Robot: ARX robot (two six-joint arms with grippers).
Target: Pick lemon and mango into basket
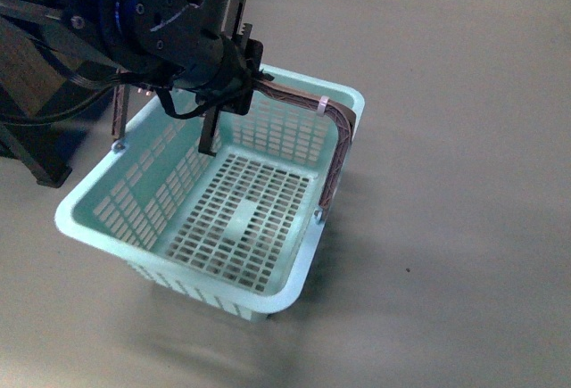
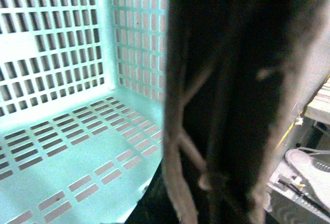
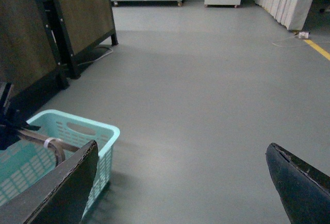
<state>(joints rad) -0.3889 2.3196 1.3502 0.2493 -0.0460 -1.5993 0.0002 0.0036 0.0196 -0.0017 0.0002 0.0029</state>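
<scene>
Closest to you, the basket (image 1: 348, 96) hangs in the middle of the front view. Its near rim is at 6 o'clock and its far rim is up toward 12. Its long way seems to run from about 7 to 1 o'clock. It is empty; you see only the slotted bottom.

Your left hand (image 1: 241, 76) is at 11 o'clock, over the far part of the basket. It looks clamped on the brown handle (image 1: 337, 143). The left wrist view is blurry and shows that handle up close, with the inside of the basket beside it.

Your right hand (image 3: 180, 152) is not in the front view. Its own camera shows its two fingers wide apart with nothing between them.

The lemon and the mango are not in any picture, so you cannot tell which way they lie. I think the right hand must fetch them, because the left one is busy.

Farther off there is bare gray floor (image 1: 464, 227), then a dark cabinet (image 3: 31, 28).
</scene>
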